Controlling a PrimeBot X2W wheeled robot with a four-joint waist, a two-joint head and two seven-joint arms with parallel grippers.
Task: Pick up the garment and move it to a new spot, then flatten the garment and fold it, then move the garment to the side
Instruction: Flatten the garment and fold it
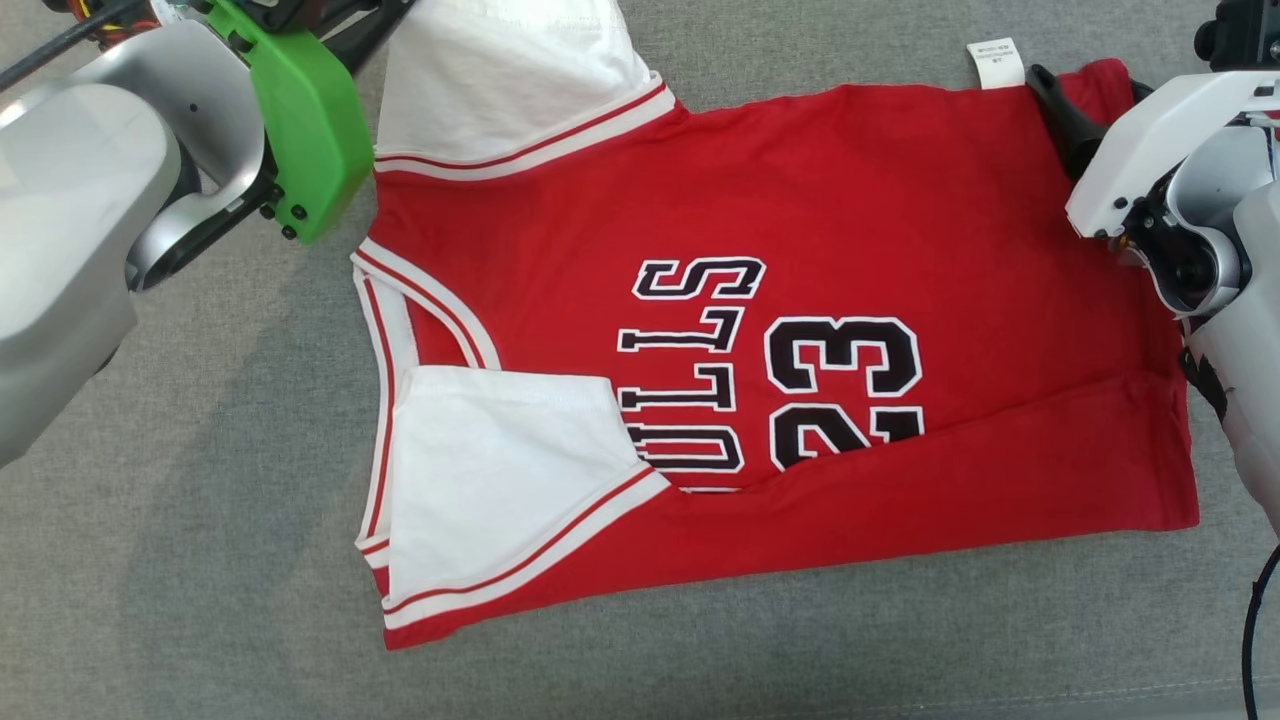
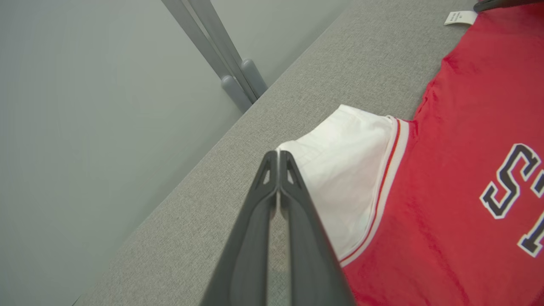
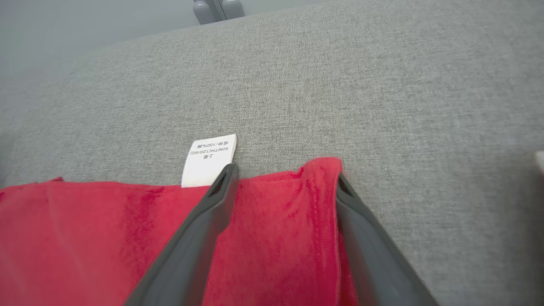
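The jersey [image 1: 850,200] lies flat on the middle of the table [image 1: 200,550], collar toward the left edge and hem toward the right. On the side toward the near edge, its long side is already folded up over the chest, with the white near sleeve [image 1: 500,470] turned in on top. You're partway through the fold, and the far half comes next.

The fold covers the bottom of the lettering [image 1: 700,370]. You can read "ULLS" and "23", black with white outline, lying sideways.

Toward the far edge, your left gripper [image 2: 277,154] is closed, tips at the corner of the far sleeve [image 2: 340,170]. It may have pinched the cloth, but I can't tell for sure. Your right gripper [image 3: 285,174] is wide open, one finger on each side of the far hem corner, holding nothing. Just beside it sits the white label [image 3: 208,161], its print too small to read.

I'd say you now need to close the right on that corner. Then lift both ends together and carry the far side toward the near edge.
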